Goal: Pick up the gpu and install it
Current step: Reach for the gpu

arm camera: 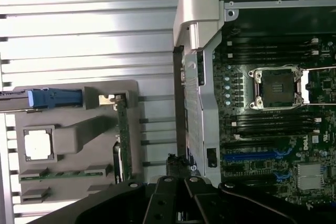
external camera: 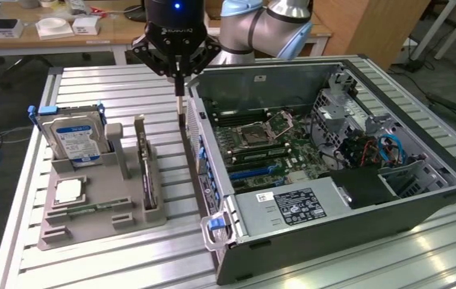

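Exterior view: a slatted metal counter carries an open computer case, its motherboard facing up. Behind it is a second, wooden counter with white boxes, and blue cables lie on the floor. A grey holder sits just beside the case, on the exterior view's left of it, with a hard drive standing in it. The gpu stands on its long edge in the holder slot nearest the case. The jaws are fully closed on nothing. They hang tip-down over the strip of counter between the holder and the case, above the card and nearer the case than it. The card's long axis runs parallel to the case's side wall, its green edge facing up in the wrist view.
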